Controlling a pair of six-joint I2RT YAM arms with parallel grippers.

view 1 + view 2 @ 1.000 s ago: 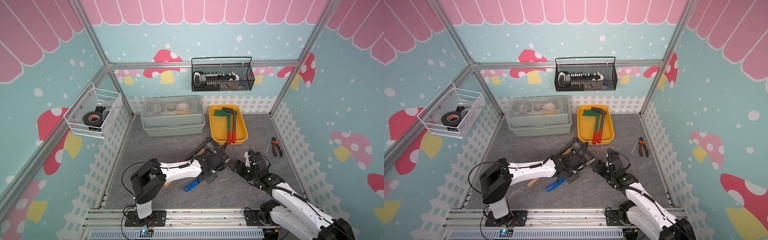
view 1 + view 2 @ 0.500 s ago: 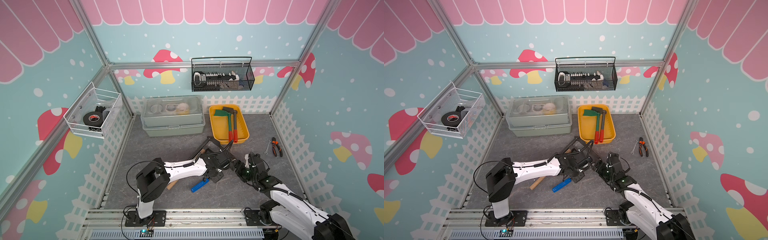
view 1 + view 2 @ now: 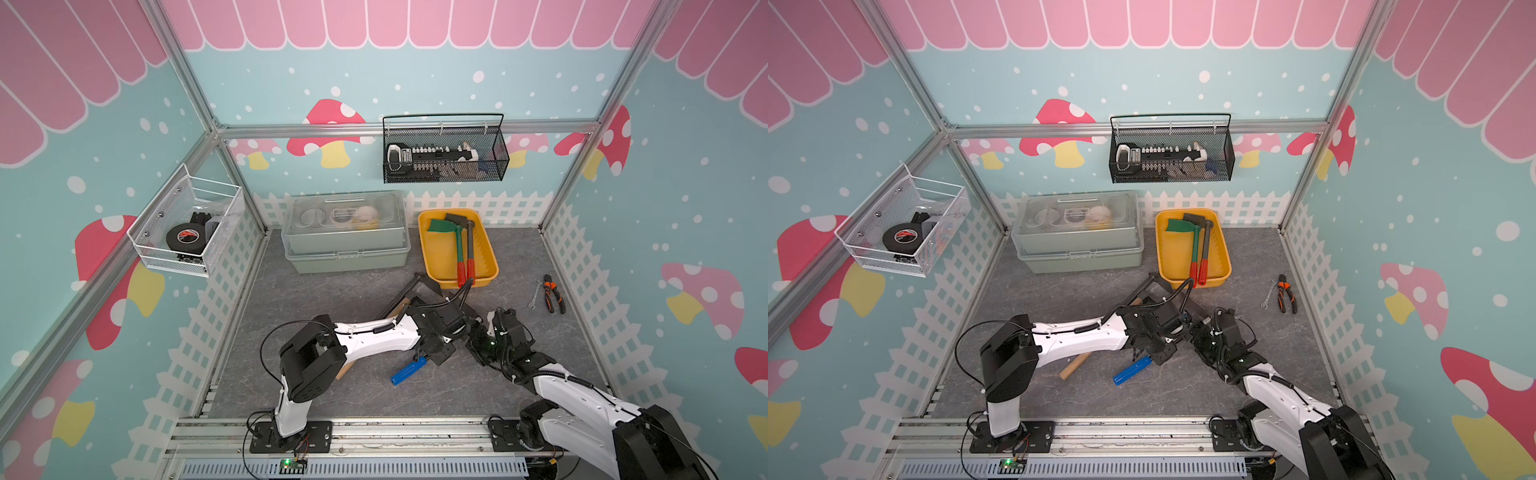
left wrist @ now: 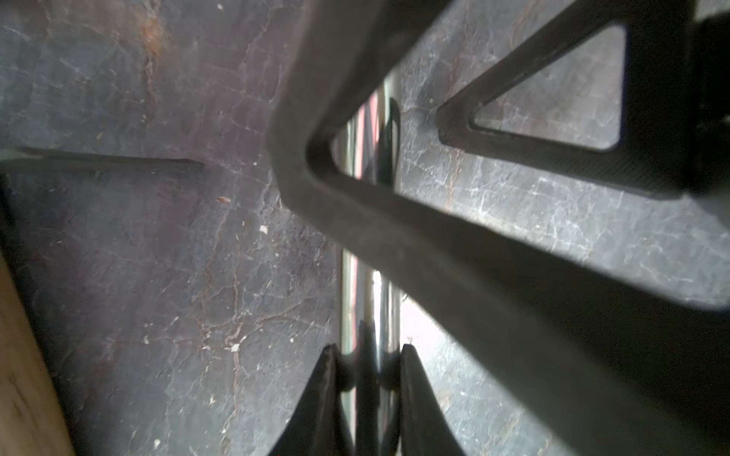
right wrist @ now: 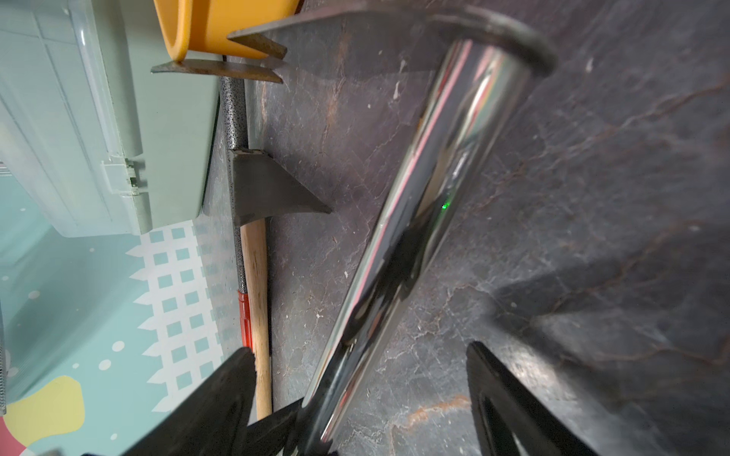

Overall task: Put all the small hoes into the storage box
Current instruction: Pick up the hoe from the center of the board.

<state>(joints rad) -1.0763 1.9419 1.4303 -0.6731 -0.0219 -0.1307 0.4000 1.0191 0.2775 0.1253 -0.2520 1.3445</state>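
Observation:
The small hoe has a chrome shaft (image 5: 426, 197), a dark blade (image 5: 335, 43) and a blue handle (image 3: 408, 371) (image 3: 1132, 370). It lies slanted low over the floor's middle. My left gripper (image 4: 369, 355) (image 3: 455, 332) is shut on the shaft near the handle. My right gripper (image 5: 359, 375) (image 3: 478, 332) is open, with one of its fingers (image 5: 233, 379) on each side of the shaft, apart from it. The storage box (image 3: 440, 257) (image 3: 1175, 257), a yellow tray, sits at the back right with two red-handled tools inside.
Two more tools lie on the floor by the left arm: a wooden handle (image 3: 1075, 365) and a dark speckled shaft (image 5: 233, 118). The grey-green case (image 3: 345, 241) stands left of the tray. Pliers (image 3: 552, 293) and a wrench (image 3: 534, 295) lie at the right.
My left arm has carried the hoe to the right, the blue handle with it. The right gripper has come in round the chrome shaft, its jaws slightly narrower.

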